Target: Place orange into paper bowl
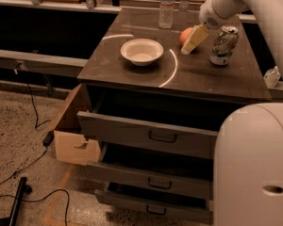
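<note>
Camera view: the orange (184, 33) sits on the cabinet top (203, 81), approx 2 o'clock from the paper bowl (142, 51) and apart from it. The gripper (189, 45) hangs in front of the fruit and hides its right side. You can't tell if the claw is released or clenched, nor whether it's touching. Prob. firm, smooth and apt to roll, so take it across the widest part w/ a moderate squeeze. Soda can (223, 45) stands near, at the gripper's 3 o'clock. The bowl looks light and may slide.
</note>
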Action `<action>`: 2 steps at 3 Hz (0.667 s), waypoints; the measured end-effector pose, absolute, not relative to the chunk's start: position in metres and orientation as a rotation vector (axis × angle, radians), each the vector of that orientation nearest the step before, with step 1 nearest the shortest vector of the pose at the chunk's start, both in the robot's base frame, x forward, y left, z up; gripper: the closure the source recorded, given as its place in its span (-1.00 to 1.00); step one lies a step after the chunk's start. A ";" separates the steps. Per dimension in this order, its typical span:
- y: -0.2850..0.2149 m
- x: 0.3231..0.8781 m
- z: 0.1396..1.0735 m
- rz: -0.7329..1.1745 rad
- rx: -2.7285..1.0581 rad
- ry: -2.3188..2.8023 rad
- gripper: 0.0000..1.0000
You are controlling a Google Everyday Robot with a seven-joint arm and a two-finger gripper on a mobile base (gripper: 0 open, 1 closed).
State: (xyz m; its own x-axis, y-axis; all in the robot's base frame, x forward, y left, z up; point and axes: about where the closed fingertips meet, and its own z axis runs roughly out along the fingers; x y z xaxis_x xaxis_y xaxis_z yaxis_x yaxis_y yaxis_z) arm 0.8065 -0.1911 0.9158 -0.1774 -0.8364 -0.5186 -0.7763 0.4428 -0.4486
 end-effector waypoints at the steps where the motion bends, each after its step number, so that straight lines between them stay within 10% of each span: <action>1: -0.188 0.827 0.899 -0.093 -1.301 2.022 -1.00; 2: -0.186 0.837 0.890 -0.090 -1.284 2.043 -1.00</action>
